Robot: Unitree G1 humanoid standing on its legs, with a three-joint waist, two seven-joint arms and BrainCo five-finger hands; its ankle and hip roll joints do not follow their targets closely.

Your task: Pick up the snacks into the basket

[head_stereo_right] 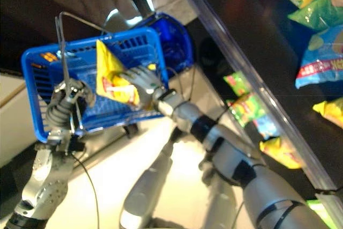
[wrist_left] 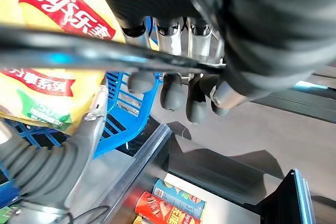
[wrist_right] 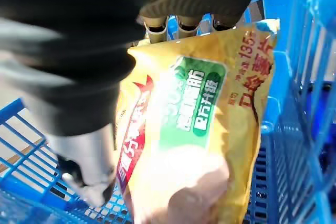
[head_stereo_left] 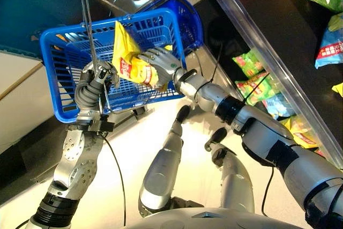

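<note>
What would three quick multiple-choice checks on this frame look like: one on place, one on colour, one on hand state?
1. Where is the yellow chip bag?
A. on the dark shelf
B. at the basket's mouth, against the right hand
C. on the floor

2. What colour is the basket?
A. blue
B. red
C. green

3. What is the left hand doing?
A. hanging open
B. pinching the bag
C. curled round the basket's wire handle

Answers:
1 B: the yellow chip bag sits over the rim of the basket, with the right hand open against it.
2 A: the basket's plastic lattice is blue.
3 C: the left hand has its fingers closed on the wire handle, which crosses its fingers in the left wrist view.
</note>
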